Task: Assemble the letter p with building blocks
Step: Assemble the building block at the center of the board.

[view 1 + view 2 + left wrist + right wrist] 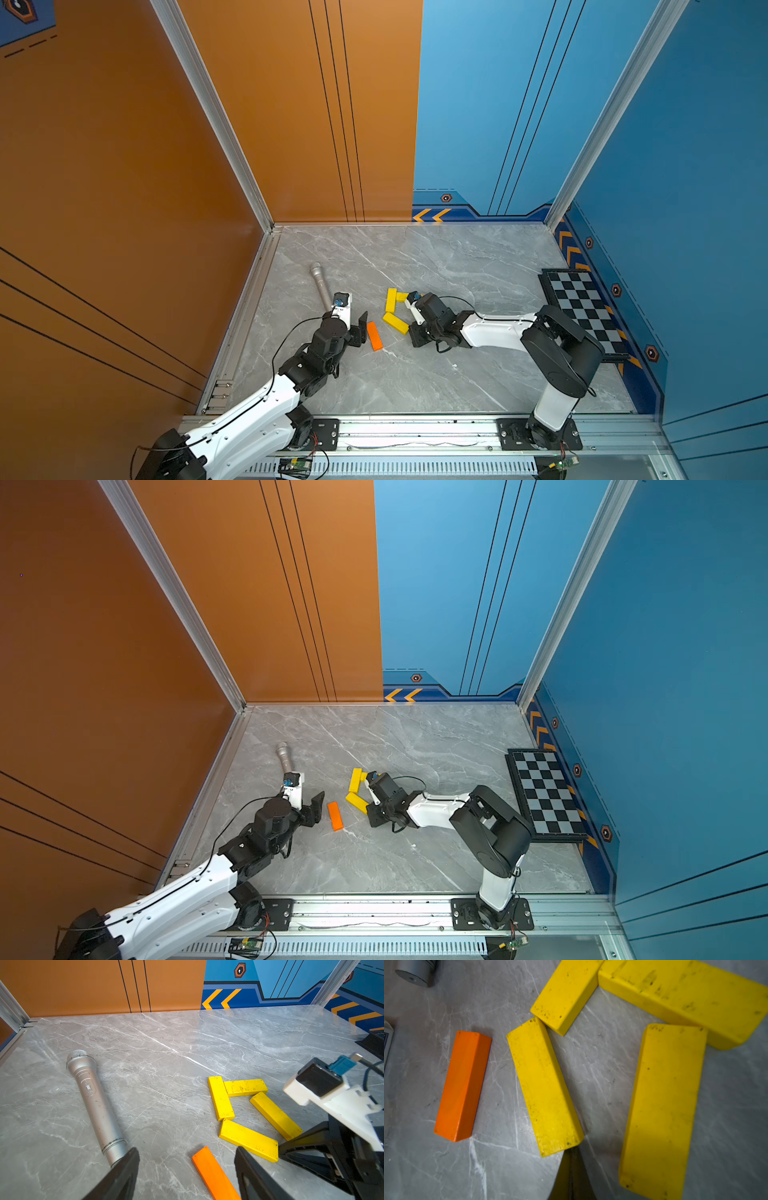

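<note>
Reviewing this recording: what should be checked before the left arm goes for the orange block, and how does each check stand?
1. Left gripper open: ok.
2. Orange block free, apart from the yellow blocks: ok.
3. Yellow blocks squared into a loop: not ok, skewed, one corner open.
4. Right gripper shut, tip at that corner; touching a block: cannot tell.
5. Green block in view: not ok.
6. Microphone apart from the orange block: ok.
</note>
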Controlling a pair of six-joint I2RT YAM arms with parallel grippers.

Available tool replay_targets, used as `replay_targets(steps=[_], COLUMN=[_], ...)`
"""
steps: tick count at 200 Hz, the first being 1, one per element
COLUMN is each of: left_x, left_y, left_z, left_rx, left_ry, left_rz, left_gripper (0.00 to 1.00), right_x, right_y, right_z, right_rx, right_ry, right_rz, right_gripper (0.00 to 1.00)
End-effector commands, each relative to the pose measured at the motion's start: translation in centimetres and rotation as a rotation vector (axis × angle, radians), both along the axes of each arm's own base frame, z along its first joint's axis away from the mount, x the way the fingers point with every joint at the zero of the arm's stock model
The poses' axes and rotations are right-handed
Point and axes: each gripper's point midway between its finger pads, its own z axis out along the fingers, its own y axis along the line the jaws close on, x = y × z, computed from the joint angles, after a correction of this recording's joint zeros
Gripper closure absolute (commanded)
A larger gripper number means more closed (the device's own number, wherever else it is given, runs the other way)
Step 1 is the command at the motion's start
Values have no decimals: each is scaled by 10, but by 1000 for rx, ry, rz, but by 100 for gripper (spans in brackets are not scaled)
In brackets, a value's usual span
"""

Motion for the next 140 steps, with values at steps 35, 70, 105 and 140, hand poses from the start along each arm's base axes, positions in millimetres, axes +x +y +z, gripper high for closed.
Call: replay_targets(steps=[35, 70, 105, 140], left_x=[0, 0, 0, 0], left_y=[2, 2, 2, 1], left_z=[-4, -5, -5, -5], left_rx=[-7, -9, -8, -11], left_ry=[7, 10, 11, 11], left_rz=[1, 0, 1, 0], left_gripper=[26, 26, 26, 26], right_x=[13, 24, 16, 0], right_y=[-3, -2, 3, 1], right_z=[-1, 3, 15, 35], right_rx=[-16, -13, 22, 20], right_ry=[-11, -27, -37, -72], right_rz=[-46, -59, -26, -13], right_gripper=[100, 100, 100, 100])
